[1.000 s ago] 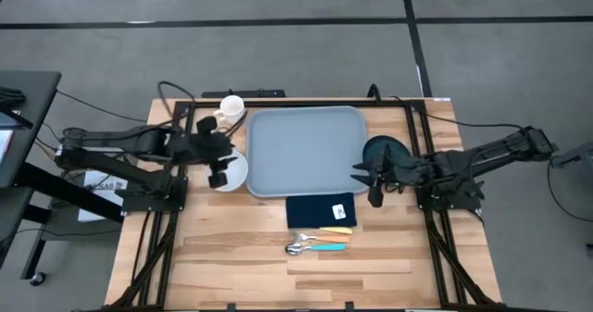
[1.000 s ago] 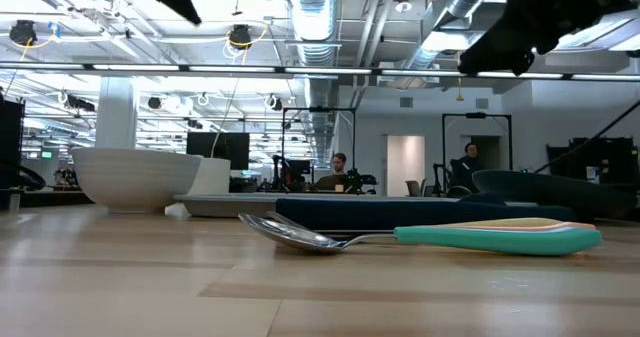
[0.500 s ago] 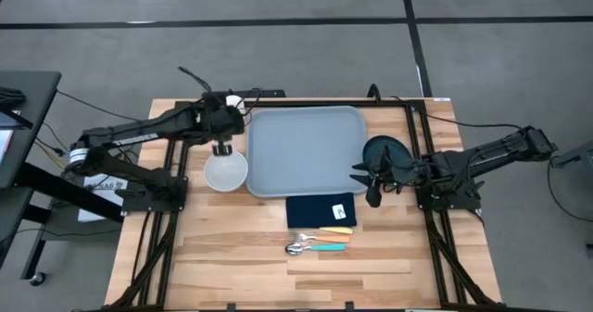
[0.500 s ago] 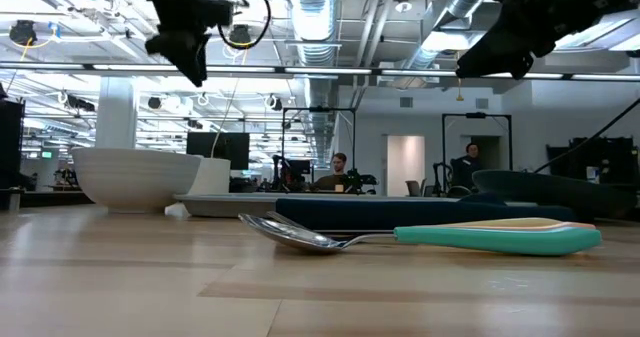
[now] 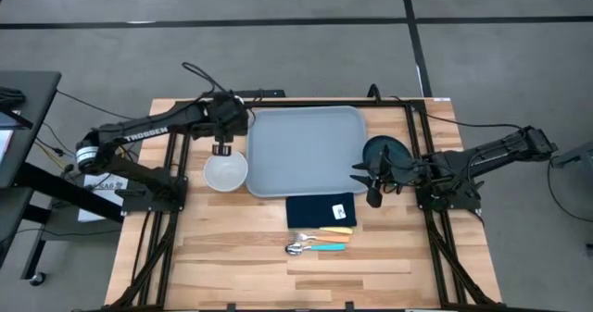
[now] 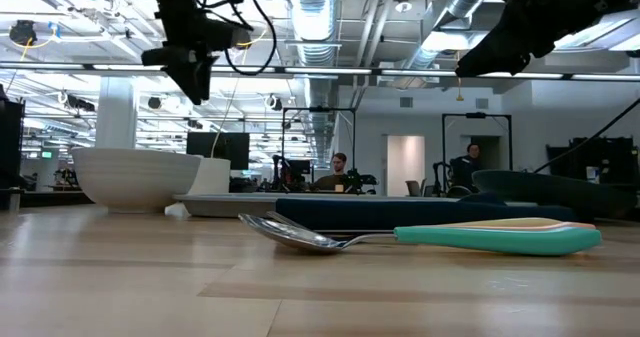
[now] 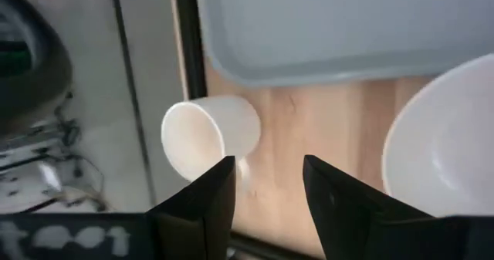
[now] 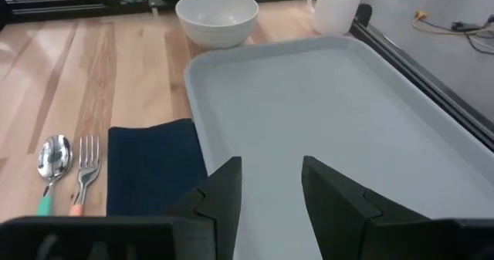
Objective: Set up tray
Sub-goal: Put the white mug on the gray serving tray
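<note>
The grey-blue tray [image 5: 306, 150] lies flat on the table's far middle. My left gripper [image 5: 222, 148] is open and empty, held above the table between the white mug [image 7: 208, 133] and the white bowl [image 5: 225, 171]; in the high view the arm hides the mug. My right gripper [image 5: 364, 184] is open and empty, held above the tray's right edge [image 8: 332, 113], next to the dark teal plate [image 5: 384, 148]. In the low view the left gripper [image 6: 190, 72] hangs above the bowl [image 6: 135, 177].
A dark navy napkin [image 5: 320, 210] lies just in front of the tray. A spoon, a fork and another piece of cutlery [image 5: 320, 245] lie nearer the front edge. Black frame rails run along the table's left and right sides. Bare wood shows at the front.
My left gripper has gone from over the bowl toward the table's far edge, toward the mug, and now stands between mug and bowl. The bowl, uncovered, stays in place.
</note>
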`<state>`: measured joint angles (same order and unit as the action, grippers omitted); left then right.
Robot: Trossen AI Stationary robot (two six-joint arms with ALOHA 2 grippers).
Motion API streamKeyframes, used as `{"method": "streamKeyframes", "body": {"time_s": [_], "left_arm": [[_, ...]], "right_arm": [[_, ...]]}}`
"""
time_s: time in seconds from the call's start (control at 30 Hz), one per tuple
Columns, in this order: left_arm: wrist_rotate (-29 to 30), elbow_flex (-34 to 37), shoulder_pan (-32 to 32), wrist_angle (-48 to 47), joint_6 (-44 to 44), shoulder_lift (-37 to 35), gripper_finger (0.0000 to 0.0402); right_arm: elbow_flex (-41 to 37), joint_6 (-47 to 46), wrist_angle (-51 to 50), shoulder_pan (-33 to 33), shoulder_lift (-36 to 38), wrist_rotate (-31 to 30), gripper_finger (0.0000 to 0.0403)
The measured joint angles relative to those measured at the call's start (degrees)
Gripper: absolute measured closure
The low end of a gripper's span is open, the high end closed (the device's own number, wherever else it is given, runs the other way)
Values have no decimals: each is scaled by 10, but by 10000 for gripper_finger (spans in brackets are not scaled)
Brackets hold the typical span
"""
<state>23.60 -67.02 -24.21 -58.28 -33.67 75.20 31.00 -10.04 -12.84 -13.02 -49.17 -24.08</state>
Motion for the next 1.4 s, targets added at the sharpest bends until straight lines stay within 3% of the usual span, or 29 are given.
{"method": "streamKeyframes", "body": {"time_s": [0.37, 0.5, 0.67, 1.13, 1.4], "left_arm": [[-135, 0, -195, 59, -33, -1, 258], [-191, 0, -234, 58, -33, -1, 258], [-235, 0, -249, 68, -53, -1, 258], [-263, 5, -247, 92, -60, 2, 274], [-263, 17, -245, 86, -65, 55, 285]], "right_arm": [[0, 0, 0, 0, 0, 0, 274], [0, 0, 0, 0, 0, 0, 274], [0, 1, 0, 0, 0, 0, 274], [0, 1, 0, 0, 0, 0, 274], [0, 0, 0, 0, 0, 0, 274]]}}
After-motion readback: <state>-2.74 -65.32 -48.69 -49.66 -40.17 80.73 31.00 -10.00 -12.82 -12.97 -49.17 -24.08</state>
